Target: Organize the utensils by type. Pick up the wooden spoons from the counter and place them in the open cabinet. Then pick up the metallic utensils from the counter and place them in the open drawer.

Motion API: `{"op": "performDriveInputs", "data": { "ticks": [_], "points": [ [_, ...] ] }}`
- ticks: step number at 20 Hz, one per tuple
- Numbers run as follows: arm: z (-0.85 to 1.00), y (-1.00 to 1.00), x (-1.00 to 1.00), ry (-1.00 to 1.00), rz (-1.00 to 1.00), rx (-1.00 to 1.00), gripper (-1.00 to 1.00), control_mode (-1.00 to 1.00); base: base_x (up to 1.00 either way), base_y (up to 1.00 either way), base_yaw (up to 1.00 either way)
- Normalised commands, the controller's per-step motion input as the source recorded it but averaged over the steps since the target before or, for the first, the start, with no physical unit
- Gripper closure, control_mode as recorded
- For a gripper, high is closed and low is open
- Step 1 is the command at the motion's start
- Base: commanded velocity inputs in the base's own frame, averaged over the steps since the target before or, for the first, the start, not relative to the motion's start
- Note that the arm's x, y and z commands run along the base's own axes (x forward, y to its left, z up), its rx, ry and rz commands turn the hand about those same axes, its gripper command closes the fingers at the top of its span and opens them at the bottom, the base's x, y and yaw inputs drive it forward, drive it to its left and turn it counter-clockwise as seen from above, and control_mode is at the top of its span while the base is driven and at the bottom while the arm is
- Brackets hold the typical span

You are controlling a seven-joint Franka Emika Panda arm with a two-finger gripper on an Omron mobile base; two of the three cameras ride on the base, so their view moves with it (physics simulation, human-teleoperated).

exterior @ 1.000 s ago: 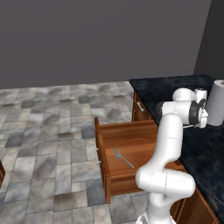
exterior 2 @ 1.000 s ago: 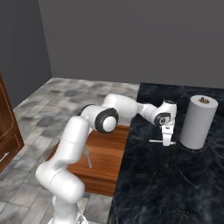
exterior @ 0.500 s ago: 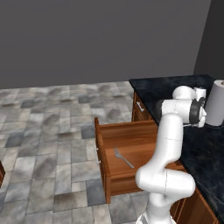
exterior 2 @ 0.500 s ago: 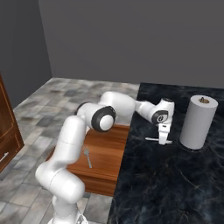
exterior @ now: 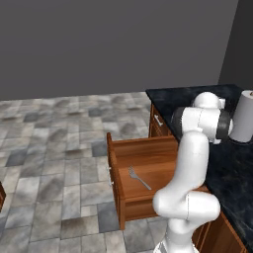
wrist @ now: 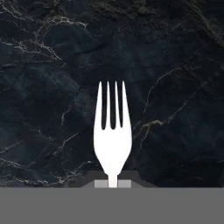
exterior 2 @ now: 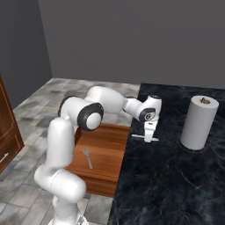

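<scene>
Overhead, slim four-tined silver fork (wrist: 112, 131)

The setting is a rendered domestic kitchen. Indicators: a black marble-patterned counter (exterior 2: 176, 176) with pale veining, mounted on reddish-brown wooden base cabinets (exterior: 160, 126); an open drawer (exterior: 148, 173) containing a metal fork (exterior: 139, 178); an upright paper towel roll (exterior 2: 199, 122) on the counter; a grey stone-tile floor (exterior: 54, 148); plain grey walls (exterior: 113, 44) at the far side.

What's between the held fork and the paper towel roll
Only bare counter separates the fork in the gripper from the paper towel roll, seen from the right base view.
</scene>
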Motion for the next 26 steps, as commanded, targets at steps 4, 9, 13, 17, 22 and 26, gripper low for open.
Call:
{"op": "performDriveInputs", "data": {
  "ticks": [4, 9, 13, 17, 22, 26],
  "points": [
    [0.00, 0.93, -0.47, -0.04, 0.05, -0.03, 1.00, -1.00, 0.00, 0.00, 0.00],
    [0.02, 0.94, -0.49, -0.04, 0.09, -0.03, 1.00, -1.00, 0.00, 0.00, 0.00],
    [0.17, 1.00, -0.28, 0.00, 0.11, -0.08, 1.00, -1.00, 0.00, 0.00, 0.00],
    [0.15, 0.99, -0.13, 0.00, 0.10, -0.10, 1.00, -1.00, 0.00, 0.00, 0.00],
    [-0.16, 0.73, 0.13, 0.03, 0.06, -0.06, 1.00, -1.00, 0.00, 0.00, 0.00],
    [-0.66, 0.48, 0.45, 0.16, 0.07, -0.02, 1.00, -1.00, 0.00, 0.00, 0.00]
  ]
}}
